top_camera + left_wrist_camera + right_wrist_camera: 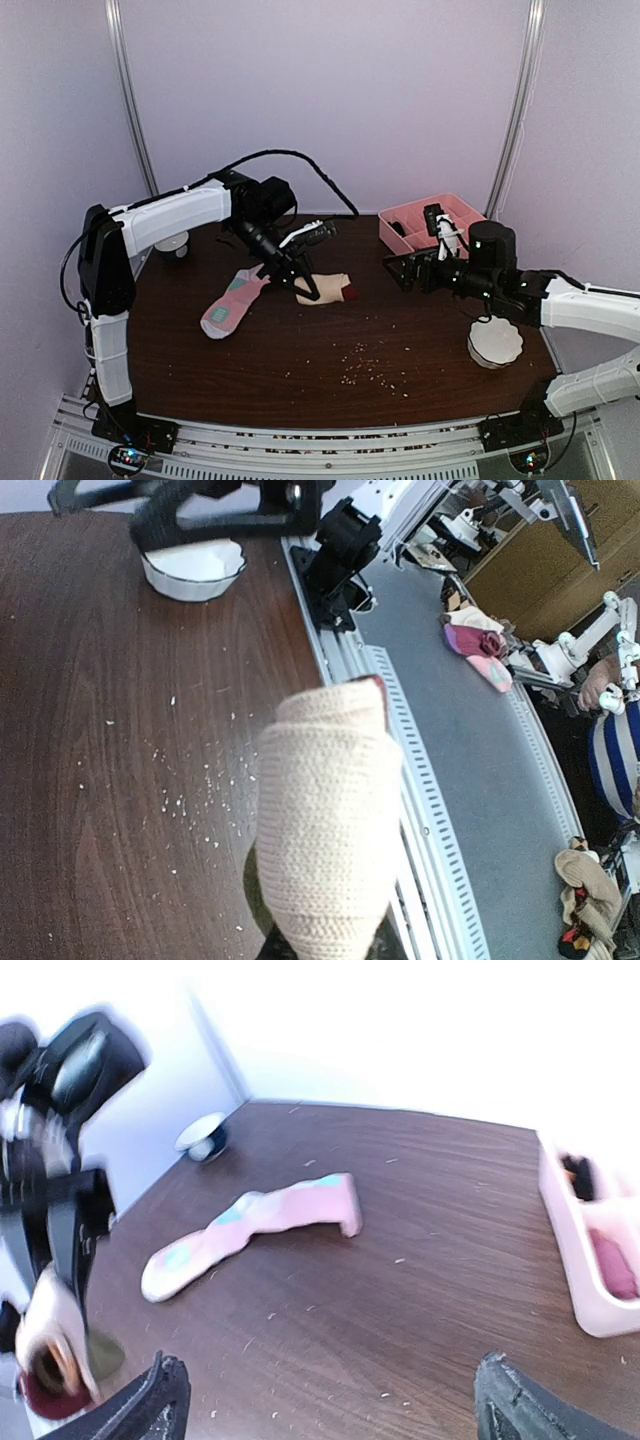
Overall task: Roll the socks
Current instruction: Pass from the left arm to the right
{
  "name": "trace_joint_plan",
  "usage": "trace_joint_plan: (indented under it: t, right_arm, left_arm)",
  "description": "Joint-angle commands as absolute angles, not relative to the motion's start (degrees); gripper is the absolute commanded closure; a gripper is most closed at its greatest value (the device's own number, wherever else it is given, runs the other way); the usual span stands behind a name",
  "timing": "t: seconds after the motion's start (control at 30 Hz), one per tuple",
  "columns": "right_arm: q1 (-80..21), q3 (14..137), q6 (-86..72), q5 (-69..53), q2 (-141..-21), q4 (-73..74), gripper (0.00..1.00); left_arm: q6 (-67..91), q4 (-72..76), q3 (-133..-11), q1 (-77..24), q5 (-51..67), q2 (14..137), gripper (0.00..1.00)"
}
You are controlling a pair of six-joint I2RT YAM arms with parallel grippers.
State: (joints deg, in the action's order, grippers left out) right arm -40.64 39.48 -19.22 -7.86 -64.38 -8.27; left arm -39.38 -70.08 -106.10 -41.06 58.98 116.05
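Note:
The beige sock [328, 288] with a maroon toe is held partly rolled in the air above the table's middle. My left gripper [303, 283] is shut on its near end. In the left wrist view the beige sock [325, 820] fills the jaws as a thick roll and hides the fingers. The pink sock [232, 300] with mint patches lies flat to the left of it, untouched. It also shows in the right wrist view [255, 1225]. My right gripper [398, 268] is open and empty above the table to the right, jaws wide apart [335, 1410].
A pink divided tray [470, 212] stands at the back right, also seen in the right wrist view [590, 1260]. A white scalloped bowl [495, 343] sits near the right front. A small bowl [172, 245] sits at the back left. Crumbs [365, 365] are scattered at the front.

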Motion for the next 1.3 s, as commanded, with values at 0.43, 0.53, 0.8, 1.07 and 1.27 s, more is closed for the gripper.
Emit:
trace_joint_plan:
  t: [0.43,0.53,0.8,1.07,1.27]
  right_arm:
    - [-51.11,48.86,-20.84,-34.74,-73.64,-13.74,0.04]
    - [-51.84,50.97,-21.72,-34.59,-75.86,-13.79,0.07]
    - [-52.17,55.29,-25.12,-32.79,-81.86,-11.63,0.34]
    - [-52.12,56.62,-27.33,-31.57,-83.86,-9.86,0.70]
    - [-52.05,55.44,-31.14,-30.80,-82.96,-13.20,1.00]
  left_arm:
    - [-39.46,-76.91,-109.82,-40.43,59.84,115.02,1.00]
    - [-39.38,-76.90,-109.65,-40.43,59.35,114.76,1.00]
    - [-38.75,-75.86,-109.27,-40.43,59.10,113.63,1.00]
    - [-38.74,-74.68,-108.68,-40.44,58.13,111.53,1.00]
    - [-35.16,-66.16,-104.31,-40.46,52.04,106.12,0.63]
